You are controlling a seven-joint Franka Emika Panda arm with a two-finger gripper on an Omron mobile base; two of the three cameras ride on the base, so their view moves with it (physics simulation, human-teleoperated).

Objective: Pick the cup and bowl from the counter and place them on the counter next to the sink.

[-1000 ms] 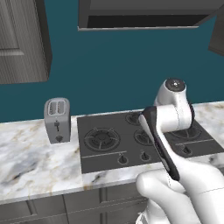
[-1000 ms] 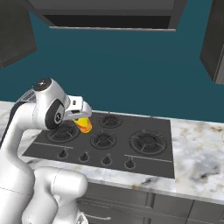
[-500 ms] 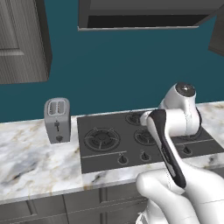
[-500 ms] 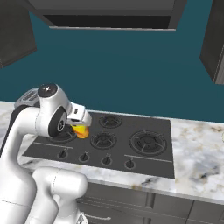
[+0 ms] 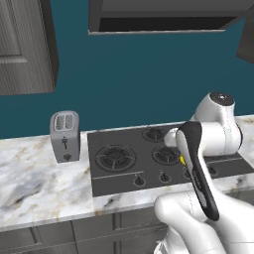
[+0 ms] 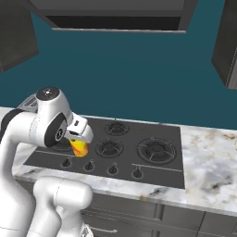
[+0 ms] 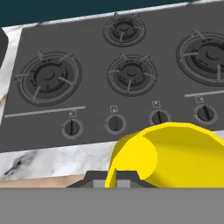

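My gripper (image 6: 79,141) is shut on the cup (image 6: 80,148), a yellow-orange tumbler that hangs below the hand above the front left of the black stovetop (image 6: 121,144). In the hand view the cup (image 7: 170,153) fills the lower right, with the gripper (image 7: 116,177) clamped at its rim, above the stove knobs. A sliver of the cup (image 5: 182,159) peeks out behind my forearm in the left base view. The marble counter (image 5: 44,183) runs to both sides of the stove. The bowl and the sink are out of view.
A silver toaster (image 5: 65,136) stands on the counter left of the stovetop (image 5: 129,163). A dark range hood (image 5: 163,15) and wall cabinets (image 5: 25,44) hang overhead. Marble counter (image 6: 208,162) continues to the right of the burners.
The arm has swung, carrying the cup lower and nearer to my base, from above the burners towards the stove's knob row. The gripper has stayed shut on it.
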